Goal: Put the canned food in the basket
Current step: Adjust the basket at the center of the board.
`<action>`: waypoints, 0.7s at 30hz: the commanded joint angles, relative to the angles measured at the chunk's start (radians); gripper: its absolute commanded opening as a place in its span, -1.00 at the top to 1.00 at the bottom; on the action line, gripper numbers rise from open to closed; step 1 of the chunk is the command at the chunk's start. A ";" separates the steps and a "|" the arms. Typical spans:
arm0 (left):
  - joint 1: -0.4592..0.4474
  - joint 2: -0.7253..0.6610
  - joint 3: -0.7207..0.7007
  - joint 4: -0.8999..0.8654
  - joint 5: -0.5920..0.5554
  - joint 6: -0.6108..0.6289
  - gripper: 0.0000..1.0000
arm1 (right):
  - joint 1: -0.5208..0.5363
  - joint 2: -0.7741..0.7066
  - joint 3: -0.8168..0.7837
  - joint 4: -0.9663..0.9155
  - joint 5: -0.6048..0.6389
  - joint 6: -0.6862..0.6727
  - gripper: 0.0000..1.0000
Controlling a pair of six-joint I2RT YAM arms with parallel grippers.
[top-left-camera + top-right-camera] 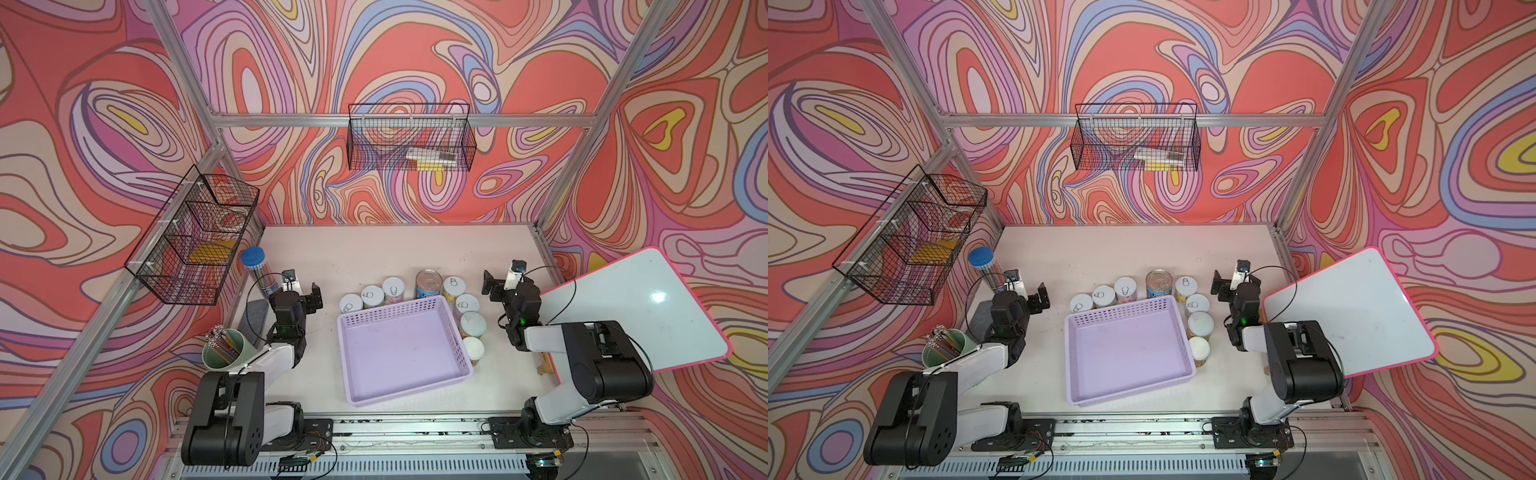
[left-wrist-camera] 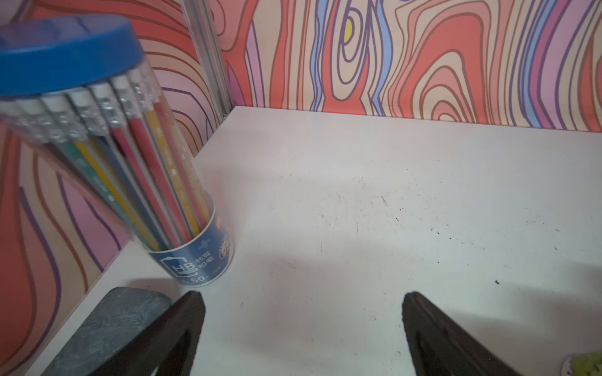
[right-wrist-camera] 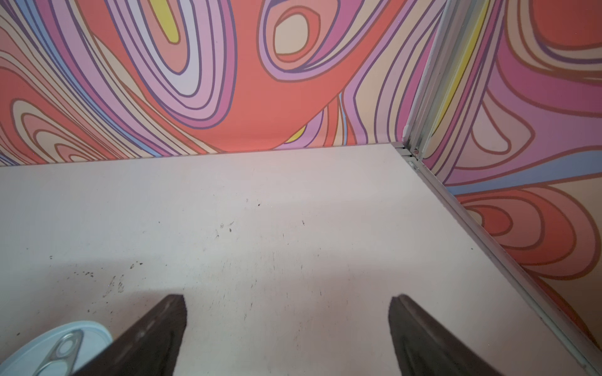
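8 cans (image 1: 428,284) line the empty basket (image 1: 399,311), far and right sides. Jaws spread, holding nothing: left gripper (image 2: 301,302), right gripper (image 3: 286,299). Right should take nearest can mid-body, kept upright.

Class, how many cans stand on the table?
8 cans: five along the basket's far side, the blue-labelled one among them; three down its right side. None seems hidden.

Can lid (image 3: 55,348) runs off the frame edge, partly behind a finger (image 3: 143,341). Tube cap (image 2: 65,52) is blurred and cropped. Wire-basket contents (image 1: 432,157) are too small to tell.
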 commanded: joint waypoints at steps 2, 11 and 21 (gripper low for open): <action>-0.039 -0.089 0.033 -0.172 -0.136 -0.050 -0.98 | -0.004 -0.087 0.012 -0.135 -0.013 0.029 -0.97; -0.113 -0.198 0.231 -0.571 -0.271 -0.264 -0.98 | -0.004 -0.329 0.106 -0.486 -0.076 0.104 -0.97; -0.113 -0.151 0.508 -1.112 -0.251 -0.569 -0.98 | -0.004 -0.391 0.273 -0.832 -0.169 0.343 -0.97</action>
